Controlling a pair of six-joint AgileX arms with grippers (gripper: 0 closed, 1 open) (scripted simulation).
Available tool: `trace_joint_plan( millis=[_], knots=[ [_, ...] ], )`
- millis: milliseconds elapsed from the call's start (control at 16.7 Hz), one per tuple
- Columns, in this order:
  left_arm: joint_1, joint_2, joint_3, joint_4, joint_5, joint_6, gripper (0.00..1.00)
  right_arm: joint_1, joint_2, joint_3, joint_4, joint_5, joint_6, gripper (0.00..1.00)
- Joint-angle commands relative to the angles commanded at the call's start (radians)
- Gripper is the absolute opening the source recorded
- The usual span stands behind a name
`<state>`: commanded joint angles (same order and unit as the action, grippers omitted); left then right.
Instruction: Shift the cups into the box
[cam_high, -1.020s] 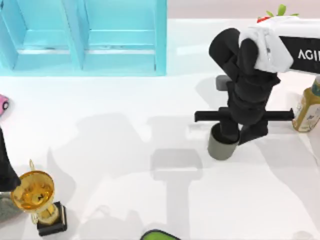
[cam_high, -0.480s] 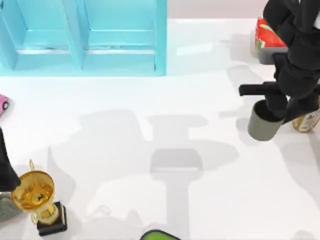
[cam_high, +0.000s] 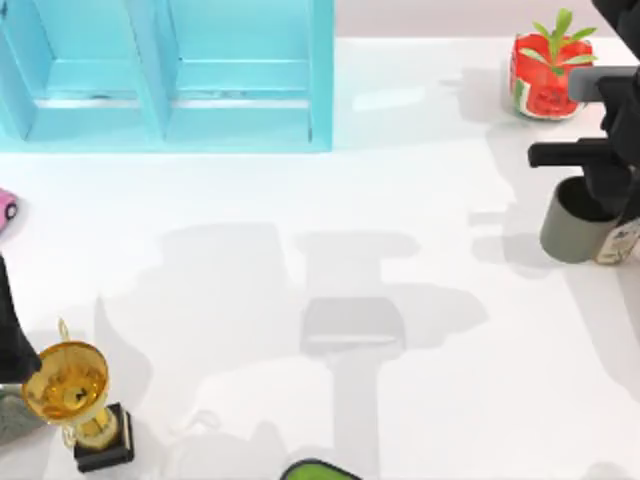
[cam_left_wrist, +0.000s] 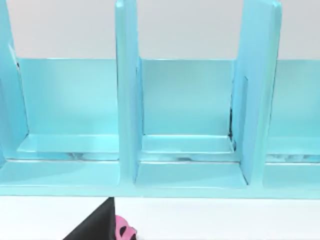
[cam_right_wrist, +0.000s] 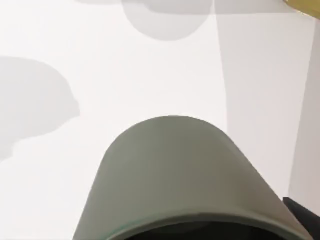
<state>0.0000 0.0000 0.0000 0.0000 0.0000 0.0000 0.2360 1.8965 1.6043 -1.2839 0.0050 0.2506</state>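
- Right claw (cam_high: 600, 205): at the right edge of the bench (cam_high: 300, 200), pinching the rim of one cup (cam_high: 575, 222). The cup hangs upright, mouth up, apparently clear of the surface.
- The cup sits just beside a yellow bottle (cam_high: 620, 243) and near a watermelon-patterned pot (cam_high: 543, 75) with a green sprout.
- The right wrist view looks down the cup's tapered outer wall (cam_right_wrist: 175, 170) to bare bench below.
- The shelf (cam_high: 170, 75), turquoise with open compartments, stands at the far left of the bench, well apart from the cup.
- Procedure: keep the cup level, carry it rightward at a height that clears the box wall, lower into the box, then release.
- Caution: avoid sweeping the bottle when departing.
- Left arm (cam_high: 10, 340): parked at the left edge beside the gold trophy (cam_high: 70, 395); its claw state cannot be told.
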Motion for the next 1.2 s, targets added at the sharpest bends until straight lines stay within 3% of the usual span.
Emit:
trace_joint_plan(
  millis=[240, 540, 780, 1200],
  knots=[
    [0.000, 0.000, 0.000, 0.000, 0.000, 0.000, 1.00, -0.113, -0.009, 0.026, -0.096, -0.001, -0.108, 0.00],
    [0.000, 0.000, 0.000, 0.000, 0.000, 0.000, 1.00, -0.463, -0.023, 0.069, -0.209, 0.008, -0.450, 0.00],
    [0.000, 0.000, 0.000, 0.000, 0.000, 0.000, 1.00, -0.686, -0.035, 0.104, -0.154, 0.024, -0.680, 0.00],
    [0.000, 0.000, 0.000, 0.000, 0.000, 0.000, 1.00, -0.743, -0.037, 0.117, -0.104, 0.032, -0.745, 0.00]
  ],
)
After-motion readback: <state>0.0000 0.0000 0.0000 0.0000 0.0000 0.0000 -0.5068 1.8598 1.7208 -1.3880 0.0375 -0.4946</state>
